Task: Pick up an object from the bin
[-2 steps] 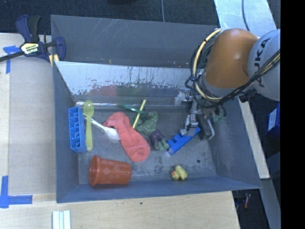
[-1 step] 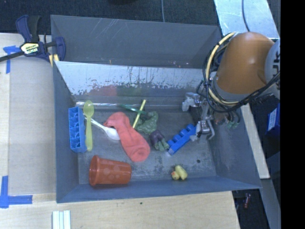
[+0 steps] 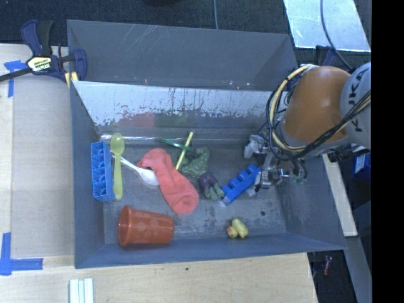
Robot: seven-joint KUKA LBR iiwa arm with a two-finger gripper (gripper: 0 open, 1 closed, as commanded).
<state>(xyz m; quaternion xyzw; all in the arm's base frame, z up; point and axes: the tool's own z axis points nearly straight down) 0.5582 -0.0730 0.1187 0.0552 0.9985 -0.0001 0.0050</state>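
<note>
Long blue studded brick [image 3: 240, 184] lying on the floor of the bin [image 3: 183, 55], right of centre. Long axis slanted, with the lower end pointing down-left and the upper end up-right, toward the arm.

Pincer [image 3: 265, 171] right at that upper-right end, touching it or just short of it; cannot tell which. Apart or together: cannot tell either, the tip being lost among grey metal parts and cables. Above and right of the brick, the wrist's rounded orange cover [image 3: 315, 109], ringed with cables and hiding the bin's corner behind it.

Just beside the brick's lower-left end, a small dark purple lump [image 3: 208, 182], kind hard to make out. Up-left of the brick, a dark green leafy thing [image 3: 197, 161] with a yellow stick [image 3: 184, 150] slanting across it. Farther left, a pink sock [image 3: 172, 182] stretched out diagonally, lying over part of a white spoon [image 3: 140, 171]. Well left of the brick, a pale green spoon [image 3: 117, 163] alongside a blue studded plate [image 3: 100, 171] at the left wall. Down-left of the brick, an orange-red cup [image 3: 146, 226] on its side. Below the brick and apart from it, a small yellow toy [image 3: 237, 230], shape unclear.
</note>
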